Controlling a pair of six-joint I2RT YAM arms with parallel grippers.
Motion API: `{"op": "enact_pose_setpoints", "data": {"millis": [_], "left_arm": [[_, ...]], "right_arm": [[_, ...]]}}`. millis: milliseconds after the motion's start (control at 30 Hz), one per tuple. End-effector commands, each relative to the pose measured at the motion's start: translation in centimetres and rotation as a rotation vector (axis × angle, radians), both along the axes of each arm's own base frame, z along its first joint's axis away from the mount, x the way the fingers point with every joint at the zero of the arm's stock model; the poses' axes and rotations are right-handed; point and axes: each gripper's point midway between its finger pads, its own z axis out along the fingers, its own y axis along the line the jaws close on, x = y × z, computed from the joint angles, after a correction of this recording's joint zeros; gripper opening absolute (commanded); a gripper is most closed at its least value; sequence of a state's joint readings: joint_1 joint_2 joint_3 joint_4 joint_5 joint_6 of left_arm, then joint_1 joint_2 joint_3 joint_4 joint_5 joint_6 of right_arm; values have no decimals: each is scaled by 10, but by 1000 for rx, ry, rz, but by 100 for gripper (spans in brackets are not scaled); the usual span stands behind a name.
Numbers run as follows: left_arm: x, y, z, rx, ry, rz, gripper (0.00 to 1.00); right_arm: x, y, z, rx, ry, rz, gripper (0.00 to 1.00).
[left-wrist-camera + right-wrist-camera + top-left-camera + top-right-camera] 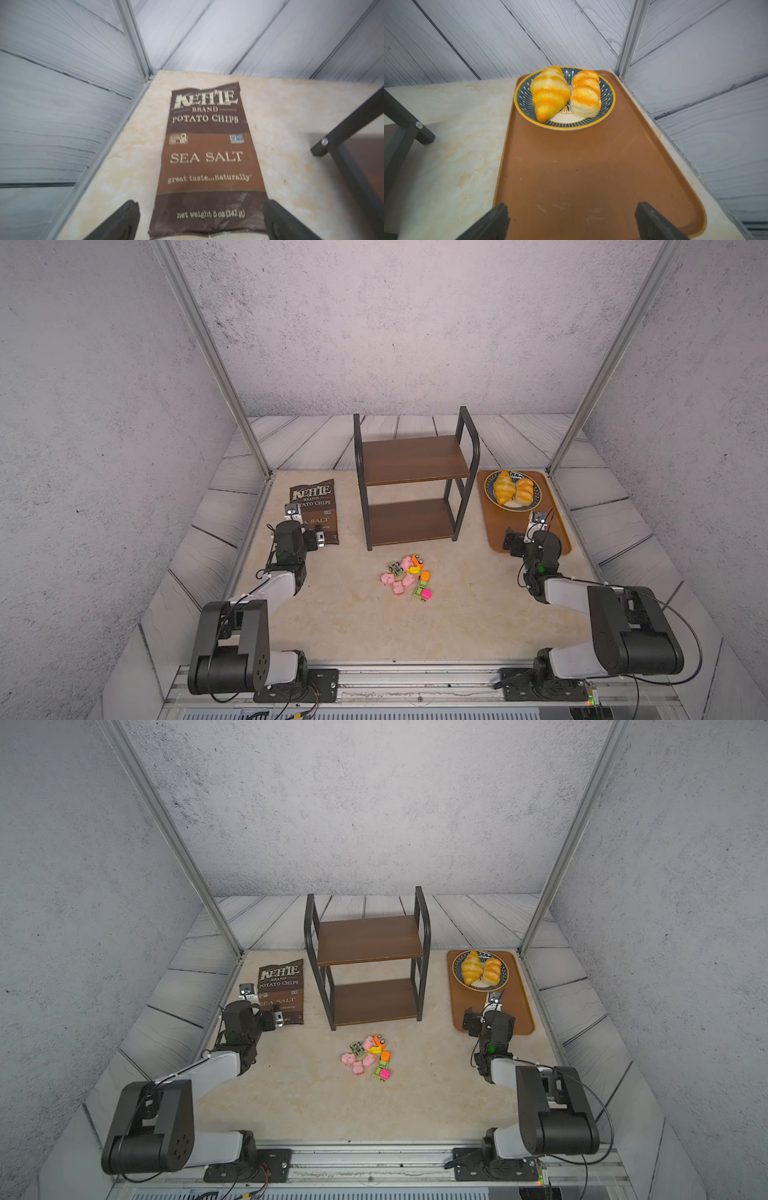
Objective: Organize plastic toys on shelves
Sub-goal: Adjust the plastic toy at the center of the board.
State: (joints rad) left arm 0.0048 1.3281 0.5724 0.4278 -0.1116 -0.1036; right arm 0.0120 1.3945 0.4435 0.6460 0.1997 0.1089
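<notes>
The plastic toys (406, 577) (367, 1058) lie in a loose heap on the beige table, in front of the shelves: pink pigs mixed with small green-based trucks. Behind the heap stand the shelves (411, 460) (368, 940), a two-tier rack of dark wood boards in a black frame, both boards bare. My left gripper (308, 531) (199, 220) is open, its fingers either side of the near end of a chips bag. Over a brown tray, my right gripper (524, 533) (571, 220) is open and holds nothing. Both grippers are well away from the toys.
A brown Kettle chips bag (313, 508) (207, 155) lies flat to the left of the rack. On the right, a brown tray (555, 526) (591, 176) carries a patterned plate (564, 124) with two croissants (550, 93). Walls and metal posts (232, 385) close in the sides.
</notes>
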Motion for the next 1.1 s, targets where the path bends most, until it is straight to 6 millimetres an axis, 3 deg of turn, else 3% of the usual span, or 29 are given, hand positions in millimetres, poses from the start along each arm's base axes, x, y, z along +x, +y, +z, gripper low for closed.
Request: {"op": "enact_pose_setpoints", "data": {"millis": [0, 133, 233, 367, 500, 767, 900, 1067], "left_arm": [[-16, 4, -13, -49, 130, 47, 98], [-28, -4, -1, -96, 157, 55, 98], [-43, -18, 3, -158, 178, 71, 98], [-65, -59, -10, -302, 257, -9, 99], [-91, -107, -31, -388, 383, -177, 90], [-140, -181, -66, -593, 556, -461, 79], [-160, -205, -71, -615, 601, -563, 74], [-178, -219, -73, -620, 641, -665, 66]], "right_arm": [[-6, -5, 11, 64, 75, -63, 100], [-15, 9, 15, 174, 221, -49, 100], [-22, 35, 21, 267, 289, 50, 100], [-41, 75, 21, 344, 359, 197, 100], [-65, 106, 14, 396, 442, 318, 100], [-121, 174, -7, 416, 579, 604, 100], [-142, 210, -17, 394, 606, 746, 99], [-155, 235, -26, 395, 644, 847, 96]]}}
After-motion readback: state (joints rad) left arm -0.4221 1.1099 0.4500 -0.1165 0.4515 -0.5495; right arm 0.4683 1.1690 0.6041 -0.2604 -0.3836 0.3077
